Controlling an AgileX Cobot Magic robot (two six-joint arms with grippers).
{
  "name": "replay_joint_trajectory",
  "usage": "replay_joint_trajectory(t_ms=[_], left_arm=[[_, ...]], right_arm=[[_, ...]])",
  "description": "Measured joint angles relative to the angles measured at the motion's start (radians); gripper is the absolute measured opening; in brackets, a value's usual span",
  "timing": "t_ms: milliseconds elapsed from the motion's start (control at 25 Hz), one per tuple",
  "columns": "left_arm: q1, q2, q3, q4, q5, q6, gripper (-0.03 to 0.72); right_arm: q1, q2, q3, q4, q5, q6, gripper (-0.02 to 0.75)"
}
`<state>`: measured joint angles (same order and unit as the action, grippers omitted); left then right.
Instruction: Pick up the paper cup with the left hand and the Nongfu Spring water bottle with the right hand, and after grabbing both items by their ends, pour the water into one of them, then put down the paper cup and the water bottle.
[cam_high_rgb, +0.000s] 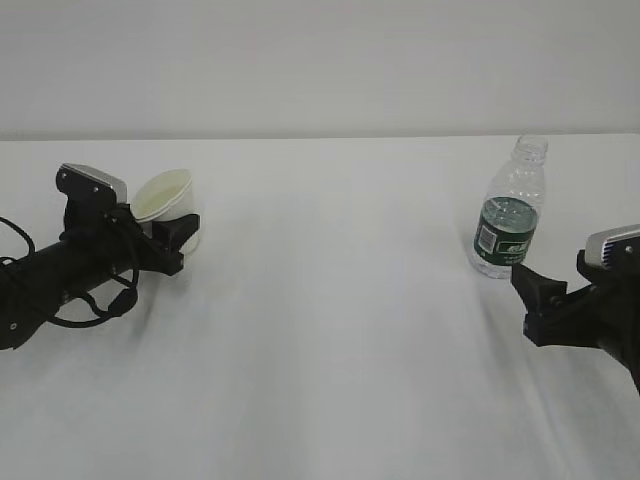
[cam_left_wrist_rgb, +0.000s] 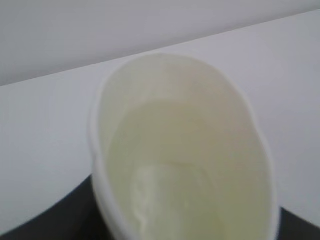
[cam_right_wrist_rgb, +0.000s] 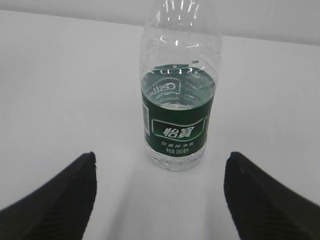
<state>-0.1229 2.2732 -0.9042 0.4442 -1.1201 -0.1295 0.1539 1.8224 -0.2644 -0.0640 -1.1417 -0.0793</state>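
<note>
**Cup gripped on the left, bottle set down on the right**

The paper cup (cam_high_rgb: 167, 196) is seen near the table's left edge, tilted with its mouth toward the camera, and is pinched between the black fingers of the left hand (cam_high_rgb: 178, 238); in the left wrist view its rim (cam_left_wrist_rgb: 182, 150) looks squeezed to an oval. Whether it is lifted clear of the table (cam_high_rgb: 330, 340) cannot be told. The C'estbon water bottle (cam_high_rgb: 510, 210) is standing upright and capless toward the right edge, some way in from the far edge, with water (cam_right_wrist_rgb: 177, 95) up to about the label's top. The right hand (cam_high_rgb: 532, 295) is held just short of it, fingers (cam_right_wrist_rgb: 60, 195) spread wide to either side, nothing touched. So the pour is judged done and the bottle already set down; only letting go of the cup is left. Wide bare tabletop is offered between the two things, and no obstacle is seen there.
</note>
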Motion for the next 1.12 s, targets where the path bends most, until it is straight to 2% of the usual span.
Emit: replay_joint_trajectory(t_ms=[280, 520, 760, 1120], left_arm=[[0.0, 0.0, 0.0, 0.0, 0.0, 0.0, 0.398], [0.0, 0.002, 0.0, -0.002, 0.008, 0.0, 0.462], [0.0, 0.002, 0.0, -0.005, 0.012, 0.0, 0.479], [0.0, 0.002, 0.0, -0.025, 0.009, 0.0, 0.574]], right_arm=[[0.0, 0.0, 0.0, 0.0, 0.0, 0.002, 0.593], [0.0, 0.0, 0.0, 0.0, 0.0, 0.005, 0.592], [0.0, 0.0, 0.0, -0.006, 0.0, 0.005, 0.592], [0.0, 0.0, 0.0, -0.012, 0.0, 0.007, 0.592]])
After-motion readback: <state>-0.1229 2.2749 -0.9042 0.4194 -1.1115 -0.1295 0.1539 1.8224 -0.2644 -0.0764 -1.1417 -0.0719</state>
